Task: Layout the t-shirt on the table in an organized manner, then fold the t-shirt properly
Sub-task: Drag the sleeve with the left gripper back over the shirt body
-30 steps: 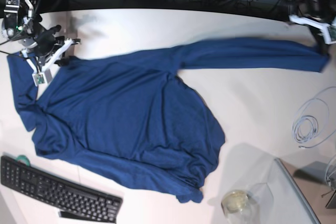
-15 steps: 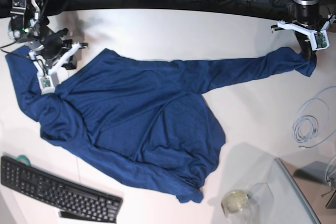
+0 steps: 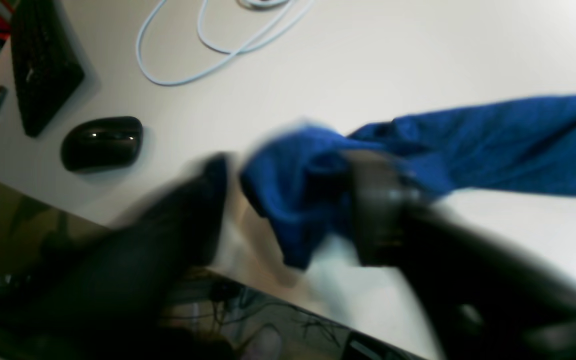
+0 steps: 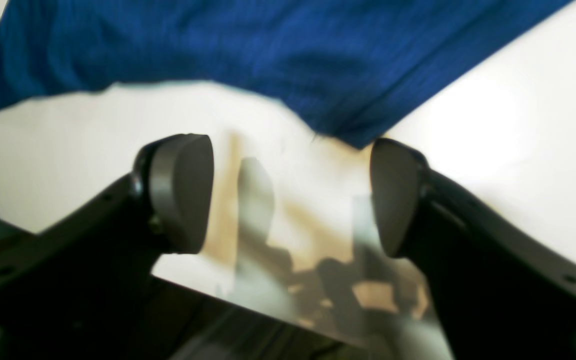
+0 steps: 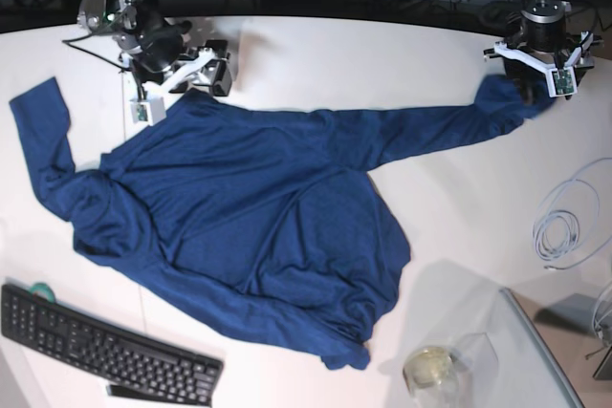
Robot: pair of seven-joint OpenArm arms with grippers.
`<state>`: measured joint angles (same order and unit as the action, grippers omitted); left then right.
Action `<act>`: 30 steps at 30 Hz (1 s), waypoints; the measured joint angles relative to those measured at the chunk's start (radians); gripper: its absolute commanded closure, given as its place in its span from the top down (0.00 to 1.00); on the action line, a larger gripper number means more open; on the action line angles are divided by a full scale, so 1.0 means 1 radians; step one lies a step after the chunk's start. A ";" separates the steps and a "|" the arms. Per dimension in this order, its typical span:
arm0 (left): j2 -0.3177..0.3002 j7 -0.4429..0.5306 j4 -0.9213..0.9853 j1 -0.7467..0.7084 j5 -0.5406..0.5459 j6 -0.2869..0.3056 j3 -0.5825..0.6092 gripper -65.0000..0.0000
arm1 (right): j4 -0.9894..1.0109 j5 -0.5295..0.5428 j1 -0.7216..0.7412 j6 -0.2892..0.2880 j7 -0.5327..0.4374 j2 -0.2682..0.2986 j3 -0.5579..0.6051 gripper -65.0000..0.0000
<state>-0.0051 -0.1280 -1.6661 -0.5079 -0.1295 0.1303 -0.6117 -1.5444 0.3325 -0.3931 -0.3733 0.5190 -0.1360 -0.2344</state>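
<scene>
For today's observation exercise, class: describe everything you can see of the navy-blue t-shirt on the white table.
The plain navy-blue knit t-shirt lies spread but rumpled on the smooth white table, with diagonal creases across its body and its lower hem bunched. It has long sleeves: one stretches out to the left pincer, whose blurred jaws stand around the bunched cuff; the other curls away on the far side. The open right pincer hovers just off the shirt's edge, holding nothing.
</scene>
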 measured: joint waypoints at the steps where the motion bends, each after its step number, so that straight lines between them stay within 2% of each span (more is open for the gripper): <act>1: 0.000 0.000 0.003 0.005 -0.004 0.000 0.000 0.89 | 0.000 0.000 -0.002 0.000 -0.031 0.000 0.000 0.65; 2: -0.001 0.000 0.003 0.010 -0.005 0.000 0.000 0.97 | 0.000 0.000 -0.002 0.001 -0.046 0.000 0.000 0.65; 3: -0.002 0.000 0.003 0.013 -0.005 0.001 -0.005 1.00 | 0.000 0.001 0.000 0.008 -0.053 0.000 0.000 0.65; 6: -0.020 0.000 0.003 0.027 -0.001 0.004 -0.034 1.00 | 0.007 0.036 0.019 0.015 -0.051 0.000 0.000 0.65; 8: -0.021 0.000 0.003 0.048 -0.005 -0.016 -0.056 1.00 | 0.036 0.043 0.052 0.058 -0.054 0.001 0.000 0.65; 10: -0.025 0.004 0.003 0.061 -0.005 0.000 -0.064 1.00 | 0.081 0.042 0.090 0.086 -0.057 0.010 0.003 0.67; 13: -0.029 0.001 0.001 0.068 -0.005 0.000 -0.068 1.00 | 0.140 0.054 0.113 0.090 -0.081 0.042 0.005 0.68; 16: -0.037 0.001 0.001 0.072 -0.005 -0.002 -0.066 1.00 | 0.187 0.063 0.137 0.086 -0.109 0.045 -0.002 0.66; 18: -0.039 0.000 0.006 0.080 -0.006 -0.004 -0.027 1.00 | 0.215 0.065 0.154 0.086 -0.112 0.060 0.006 0.51; 19: -0.041 0.001 0.018 0.088 -0.009 -0.015 0.003 1.00 | 0.227 0.070 0.155 0.081 -0.116 0.072 0.007 0.37; 21: -0.047 -0.004 0.034 0.105 -0.009 0.000 0.072 1.00 | 0.238 0.080 0.146 0.078 -0.116 0.090 -0.004 0.09; 22: -0.051 -0.004 0.038 0.115 -0.009 0.000 0.119 1.00 | 0.238 0.079 0.141 0.077 -0.115 0.103 -0.004 0.04; 27: -0.050 -0.003 0.091 0.208 -0.011 -0.007 0.306 1.00 | 0.230 0.087 0.121 0.073 -0.108 0.143 -0.035 0.03; 30: -0.044 -0.113 0.158 0.301 0.002 0.000 0.400 1.00 | 0.229 0.095 0.099 0.065 -0.117 0.155 -0.108 0.03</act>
<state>-0.0494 -0.2409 -1.5082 -0.2073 -0.1280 0.1303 -0.2119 -1.3159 0.4274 -0.2939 -0.3084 0.4023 0.0189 -0.3424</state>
